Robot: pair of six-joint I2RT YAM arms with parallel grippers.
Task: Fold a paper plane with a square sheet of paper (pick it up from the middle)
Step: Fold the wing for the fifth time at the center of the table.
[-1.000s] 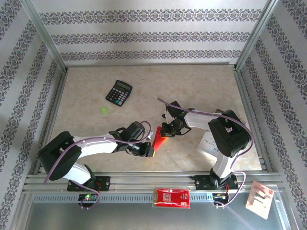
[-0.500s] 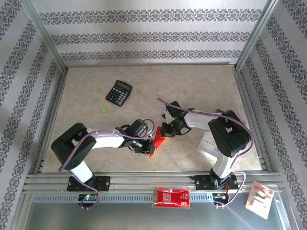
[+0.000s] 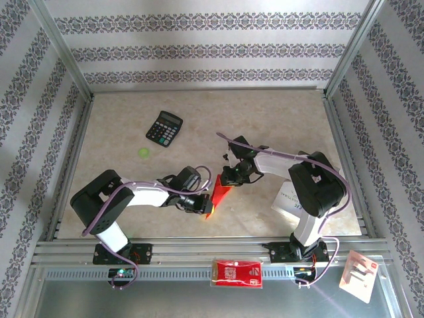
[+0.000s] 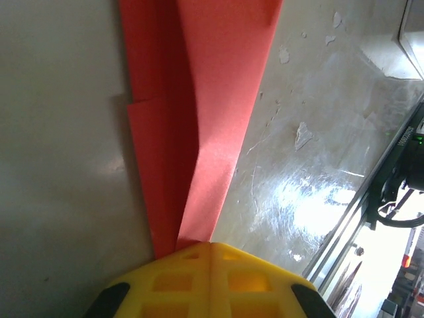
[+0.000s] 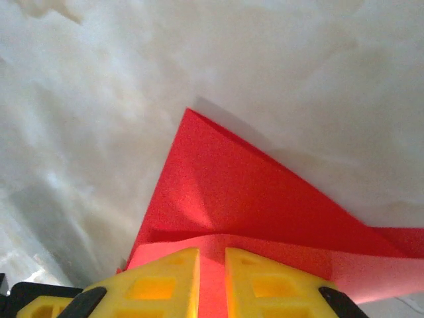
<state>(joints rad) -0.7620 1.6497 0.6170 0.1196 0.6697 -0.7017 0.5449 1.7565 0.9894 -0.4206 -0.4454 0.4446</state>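
Near the lower middle of the top external view, you have the paper plane [image 3: 218,195] showing as a narrow red wedge on the table [image 3: 278,119], between the two arms. Your left end effector [image 3: 207,211] reaches in from the left and meets the wedge's lower end. Your right end effector [image 3: 228,183] comes in from the right and meets its upper end. Toward the upper left, well apart from the paper, lies a black calculator [image 3: 164,128], with a small green dot [image 3: 144,152] just below it. A white printed booklet [image 3: 285,199] lies partly under the right arm. Along the bottom of the frame, off the table, a red-and-white packet [image 3: 237,272] sits on the metal rail, and a white card [image 3: 358,275] lies in the lower right corner.

Turning to the left wrist view, you see the two yellow fingers at the bottom edge pressed together with no gap, clenched on the paper's narrow end. The red paper widens from them to the top of the frame, a long crease dividing a lit flap on the right from shaded layers on the left.

Over in the right wrist view, the yellow fingers at the bottom edge stand slightly parted, released by a crack. Red paper shows in the slot between them and spreads above into a triangle pointing to the upper left. You cannot tell whether the pads touch it.
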